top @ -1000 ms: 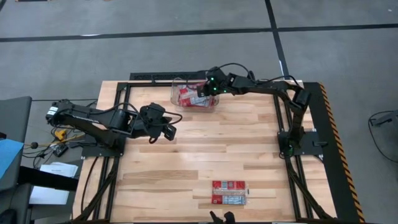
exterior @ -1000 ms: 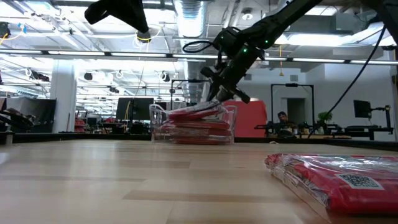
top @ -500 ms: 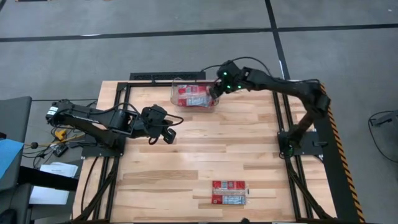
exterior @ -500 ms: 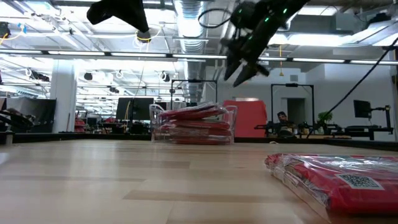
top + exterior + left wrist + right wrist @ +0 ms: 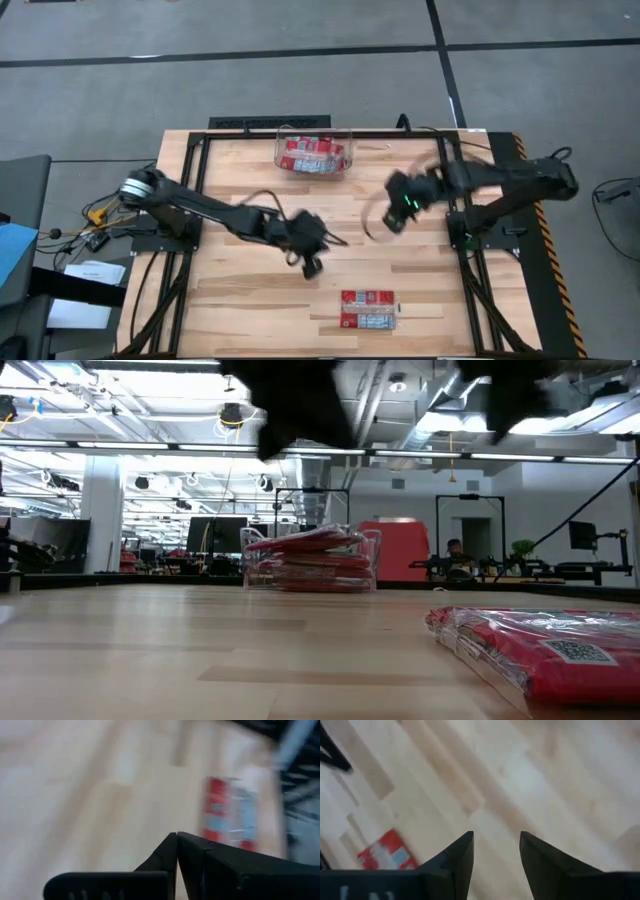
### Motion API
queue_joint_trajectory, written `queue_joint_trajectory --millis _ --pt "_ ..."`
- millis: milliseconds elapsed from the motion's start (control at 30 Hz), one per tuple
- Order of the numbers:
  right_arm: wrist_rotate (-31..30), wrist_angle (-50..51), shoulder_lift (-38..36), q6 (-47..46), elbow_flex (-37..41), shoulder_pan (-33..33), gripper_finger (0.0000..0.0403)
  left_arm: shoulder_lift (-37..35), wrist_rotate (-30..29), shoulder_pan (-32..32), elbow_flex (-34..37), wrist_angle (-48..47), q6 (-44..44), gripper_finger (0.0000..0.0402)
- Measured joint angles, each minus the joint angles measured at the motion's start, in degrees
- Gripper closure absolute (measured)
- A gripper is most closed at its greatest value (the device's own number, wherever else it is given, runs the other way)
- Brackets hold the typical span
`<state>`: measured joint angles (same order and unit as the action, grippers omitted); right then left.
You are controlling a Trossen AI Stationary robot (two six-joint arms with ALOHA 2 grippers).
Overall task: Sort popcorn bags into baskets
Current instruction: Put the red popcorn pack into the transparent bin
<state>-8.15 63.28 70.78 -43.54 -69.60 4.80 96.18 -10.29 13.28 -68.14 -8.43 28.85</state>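
A clear plastic basket (image 5: 313,153) stands at the table's far edge with several red popcorn bags (image 5: 310,157) stacked in it; it also shows in the low view (image 5: 312,560). More red and pale-blue bags (image 5: 368,309) lie flat near the table's near edge, and show in the low view (image 5: 540,648) and the left wrist view (image 5: 229,815). My left gripper (image 5: 308,265) is shut and empty above mid-table, up-left of those bags; its fingertips meet in the left wrist view (image 5: 177,838). My right gripper (image 5: 396,216) is open and empty above the table's right half (image 5: 496,840).
The wooden table top (image 5: 250,300) is bare on the left and in the middle. A dark metal frame (image 5: 520,200) runs along the table's edges, with the right arm's base (image 5: 470,225) on the right. A loose cable (image 5: 375,215) loops beside my right gripper.
My right gripper has risen out of the basket, leaving the bags inside, and swung toward the table's near right. My left gripper has gone from the left side toward the table's right and near edge, nearer the bags lying there.
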Motion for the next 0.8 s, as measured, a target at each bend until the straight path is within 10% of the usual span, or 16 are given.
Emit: queue_joint_trajectory --millis 433,800 --pt "-14.2 -9.8 -1.4 -55.4 20.7 41.0 0.0242 23.0 21.3 2.3 -3.5 31.2 -0.2 0.0401" --pt "-17.5 -20.3 10.7 -69.2 22.2 49.7 0.0262 23.9 5.6 7.1 -10.9 11.8 -19.3 0.0401"
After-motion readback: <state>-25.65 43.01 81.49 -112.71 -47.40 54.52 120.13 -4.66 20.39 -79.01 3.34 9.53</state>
